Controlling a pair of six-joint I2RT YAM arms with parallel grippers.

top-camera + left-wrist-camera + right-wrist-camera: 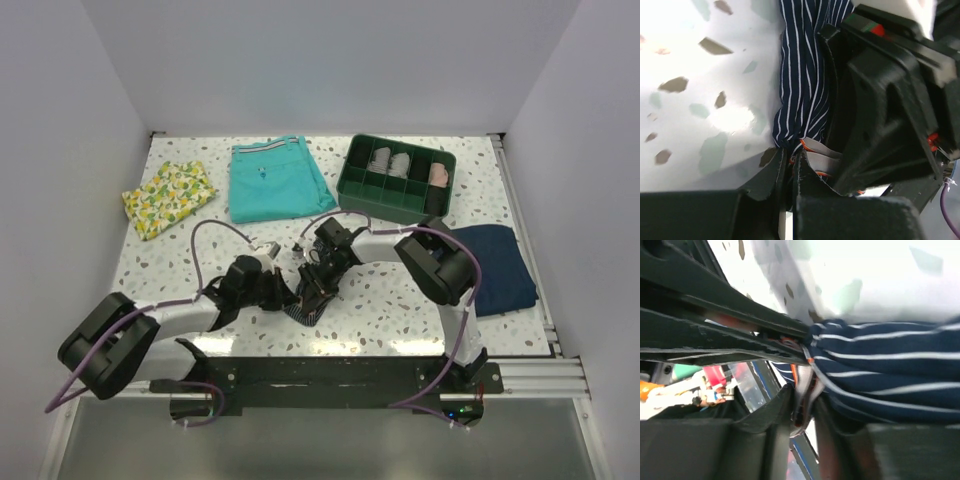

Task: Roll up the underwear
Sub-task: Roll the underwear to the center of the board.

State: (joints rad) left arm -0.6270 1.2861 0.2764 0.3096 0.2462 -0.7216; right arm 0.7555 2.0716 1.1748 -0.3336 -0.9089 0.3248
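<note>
The underwear (312, 306) (805, 75) (890, 370), small dark navy cloth boxer briefs with thin pale pinstripes, lies bunched into a narrow, partly rolled bundle on the speckled white table (400, 300), near the middle of its front edge. The stripes run along the bundle's length. A grey waistband with reddish-orange trim shows at one end, creased and gathered.

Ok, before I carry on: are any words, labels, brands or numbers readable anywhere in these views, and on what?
No readable text in any view.
On the underwear, the waistband carries orange marks, possibly lettering, but they are too blurred and folded to read.
The green divider tray, teal shorts and lemon-print cloth show no lettering from the top camera.
</note>
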